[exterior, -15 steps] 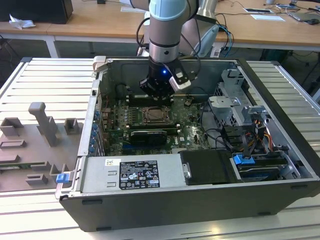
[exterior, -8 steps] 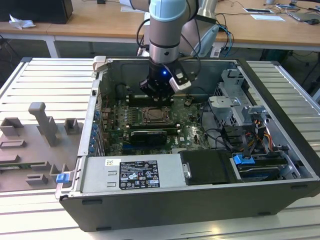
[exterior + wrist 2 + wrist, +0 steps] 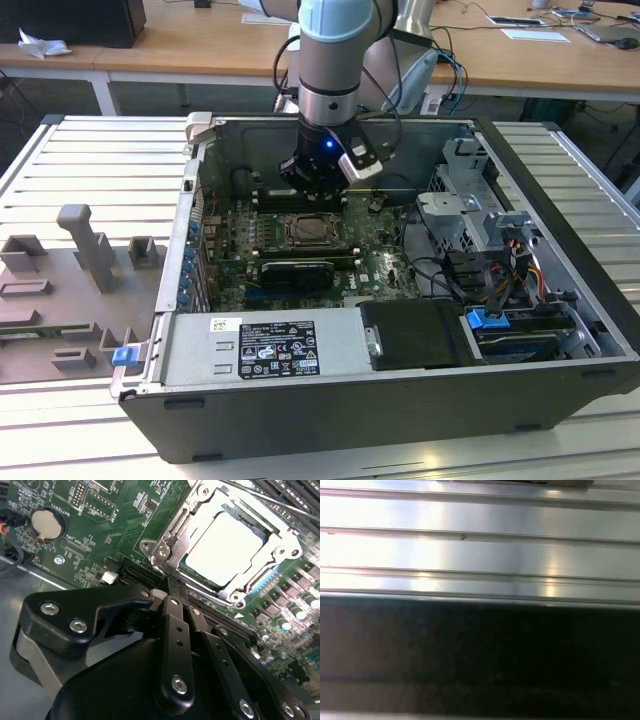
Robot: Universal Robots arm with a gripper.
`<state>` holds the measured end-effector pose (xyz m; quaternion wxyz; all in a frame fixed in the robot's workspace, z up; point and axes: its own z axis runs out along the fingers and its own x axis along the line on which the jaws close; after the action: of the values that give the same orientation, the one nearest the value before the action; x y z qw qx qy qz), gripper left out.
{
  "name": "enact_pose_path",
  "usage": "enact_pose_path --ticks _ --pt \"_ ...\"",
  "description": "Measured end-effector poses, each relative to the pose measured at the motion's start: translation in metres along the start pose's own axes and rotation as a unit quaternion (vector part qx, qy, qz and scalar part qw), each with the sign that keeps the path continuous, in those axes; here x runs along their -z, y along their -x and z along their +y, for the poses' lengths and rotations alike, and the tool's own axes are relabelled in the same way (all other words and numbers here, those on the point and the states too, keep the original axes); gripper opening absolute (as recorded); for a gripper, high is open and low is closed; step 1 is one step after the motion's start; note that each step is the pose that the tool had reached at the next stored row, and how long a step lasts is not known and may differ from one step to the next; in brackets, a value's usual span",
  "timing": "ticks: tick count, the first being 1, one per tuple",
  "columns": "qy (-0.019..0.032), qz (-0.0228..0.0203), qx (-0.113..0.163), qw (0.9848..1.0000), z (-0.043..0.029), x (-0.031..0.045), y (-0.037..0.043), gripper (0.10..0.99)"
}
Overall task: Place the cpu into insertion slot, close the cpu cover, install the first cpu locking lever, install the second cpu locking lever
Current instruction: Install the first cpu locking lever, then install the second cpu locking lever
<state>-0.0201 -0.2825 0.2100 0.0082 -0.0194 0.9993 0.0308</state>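
The cpu [image 3: 225, 542], a pale square chip, lies in the insertion slot [image 3: 159, 550] on the green board. The silver cpu cover [image 3: 287, 547] lies flat around it, framing the chip in its window. A thin metal lever rod [image 3: 260, 499] runs along the socket's far side. My gripper [image 3: 173, 586] is shut, its black fingers [image 3: 176, 630] pressed together with nothing visible between them. Their tips sit just off one corner of the socket. In the exterior view the gripper [image 3: 318, 195] hangs inside the open computer case, right behind the insertion slot [image 3: 312, 232].
A coin battery [image 3: 47, 524] sits on the board near the gripper. A long black card [image 3: 297, 272] lies in front of the socket. The power supply [image 3: 265, 345], a drive cage [image 3: 470, 200] and cables [image 3: 490, 275] fill the case. Grey fixtures [image 3: 80, 260] stand on the slatted table [image 3: 480, 555].
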Motion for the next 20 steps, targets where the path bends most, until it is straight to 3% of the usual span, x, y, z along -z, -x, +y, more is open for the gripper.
enact_pose_path --ticks 2,20 --pt "0.0000 0.0000 0.000 1.0000 0.0002 0.0036 0.0001 0.106" --pt "0.0000 0.0000 0.000 1.0000 -0.0095 0.0042 -0.0003 0.106"
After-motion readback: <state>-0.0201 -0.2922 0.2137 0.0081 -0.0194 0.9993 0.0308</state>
